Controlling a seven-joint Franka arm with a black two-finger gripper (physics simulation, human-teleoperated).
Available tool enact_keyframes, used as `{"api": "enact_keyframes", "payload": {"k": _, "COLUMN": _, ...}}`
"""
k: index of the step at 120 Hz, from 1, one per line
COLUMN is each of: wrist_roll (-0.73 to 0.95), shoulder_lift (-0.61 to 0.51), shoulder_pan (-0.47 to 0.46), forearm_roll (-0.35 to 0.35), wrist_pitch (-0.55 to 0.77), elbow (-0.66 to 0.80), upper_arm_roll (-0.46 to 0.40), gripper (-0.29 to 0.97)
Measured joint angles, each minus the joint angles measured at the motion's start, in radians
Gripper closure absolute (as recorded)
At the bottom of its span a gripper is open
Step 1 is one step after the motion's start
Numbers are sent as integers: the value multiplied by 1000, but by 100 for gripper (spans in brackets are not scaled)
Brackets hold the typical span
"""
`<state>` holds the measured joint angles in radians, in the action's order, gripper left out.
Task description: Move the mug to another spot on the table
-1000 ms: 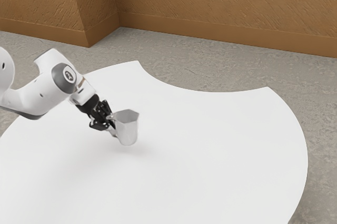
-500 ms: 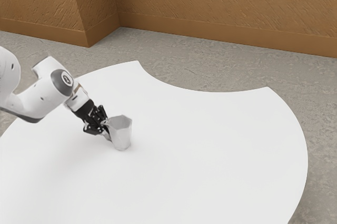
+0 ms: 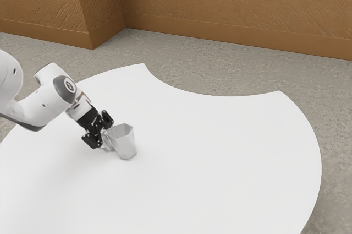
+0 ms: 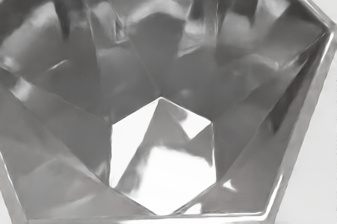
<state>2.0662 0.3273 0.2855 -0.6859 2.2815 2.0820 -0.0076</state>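
gripper (image 3: 103,134) looks to be opening around the mug's handle, on the side that faces the arm (image 3: 41,102). i think the step now is to let go of the mug at its new spot and back away. the mug stands almost straight up, and its bottom looks to be on the table (image 3: 231,151). i would not push the mug as i let go, because it is wide at the top and small at the bottom, so i think it could tip over easily. it also looks shiny and smooth, so it may slip if i shake it. i would open up gently and pull my hand up and back toward the arm, away from the rim, so i do not bump the cup. the mug is right at the gripper, touching it, on the side away from the arm. in the wrist view i look straight down into the mug (image 4: 163,171), with its six-sided bottom just under my hand. on the table, the mug is left of the middle, well in from the edge at the exterior view's left and well apart from the round edge at the exterior view's right.
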Motion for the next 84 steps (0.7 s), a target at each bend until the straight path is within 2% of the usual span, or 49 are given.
{"api": "enact_keyframes", "payload": {"k": 19, "wrist_roll": 13, "shoulder_lift": -6, "shoulder_pan": 4, "forearm_roll": -8, "wrist_pitch": -12, "elbow": 1, "upper_arm_roll": 0, "gripper": 10}}
{"api": "enact_keyframes", "payload": {"k": 45, "wrist_roll": 25, "shoulder_lift": -37, "shoulder_pan": 22, "forearm_roll": -22, "wrist_pitch": -46, "elbow": 11, "upper_arm_roll": 1, "gripper": 4}}
{"api": "enact_keyframes", "payload": {"k": 70, "wrist_roll": 28, "shoulder_lift": -249, "shoulder_pan": 25, "forearm_roll": -29, "wrist_pitch": -106, "elbow": 99, "upper_arm_roll": 3, "gripper": 1}}
{"api": "enact_keyframes", "payload": {"k": 80, "wrist_roll": 13, "shoulder_lift": -350, "shoulder_pan": 12, "forearm_roll": -18, "wrist_pitch": -133, "elbow": 116, "upper_arm_roll": 4, "gripper": 1}}
{"api": "enact_keyframes", "payload": {"k": 84, "wrist_roll": -3, "shoulder_lift": -386, "shoulder_pan": 2, "forearm_roll": 9, "wrist_pitch": -142, "elbow": 116, "upper_arm_roll": 3, "gripper": 1}}
